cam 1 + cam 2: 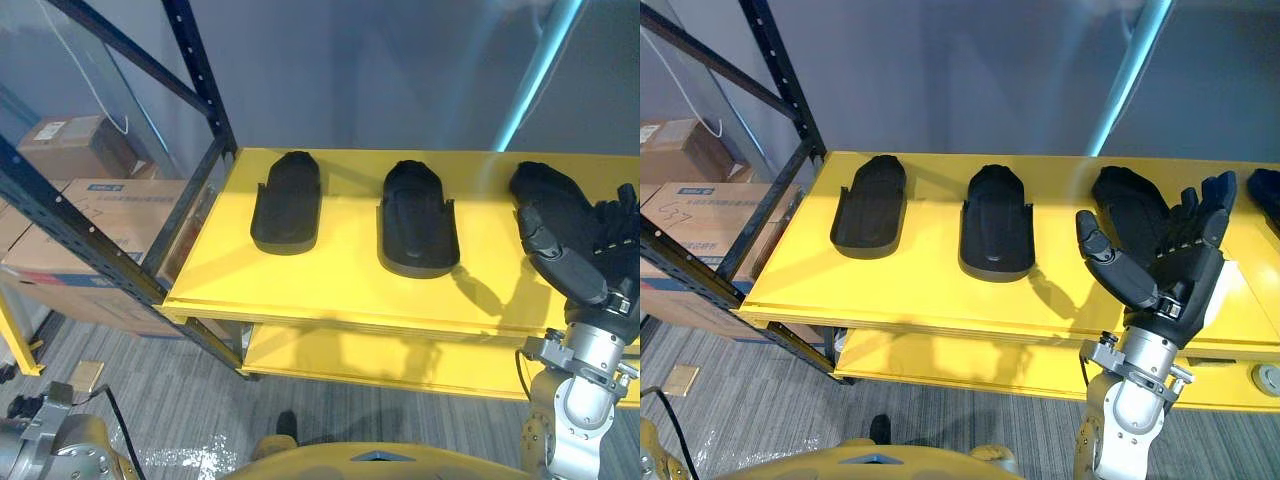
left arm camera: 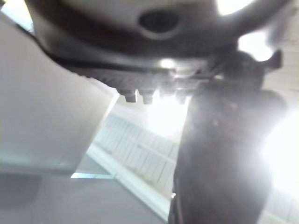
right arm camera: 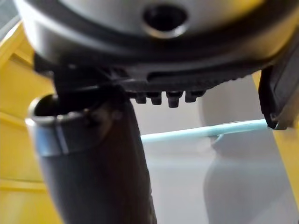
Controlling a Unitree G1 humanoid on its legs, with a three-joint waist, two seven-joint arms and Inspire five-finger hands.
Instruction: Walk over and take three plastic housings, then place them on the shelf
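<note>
Three plastic housings lay in a row on the yellow shelf (image 1: 920,290): left housing (image 1: 870,205), middle housing (image 1: 996,222), right housing (image 1: 1127,205). Right hand (image 1: 1180,275) was spread wide and empty at 5 o'clock of the right housing. Left hand (image 2: 219,163): spread wide.

The rightmost housing (image 1: 1127,205) lies partly behind the right hand (image 1: 1185,272), its near end hidden; further right, a dark thing (image 1: 1268,192) on the yellow shelf (image 1: 930,290) is cut off by the edge and cannot be identified; a small round thing (image 1: 1268,378) on the lower level is cut off likewise. The left hand (image 2: 222,163) is a dark mass against glare, its fingers spread wide; the cardboard boxes (image 1: 105,215) run off the left edge.
</note>
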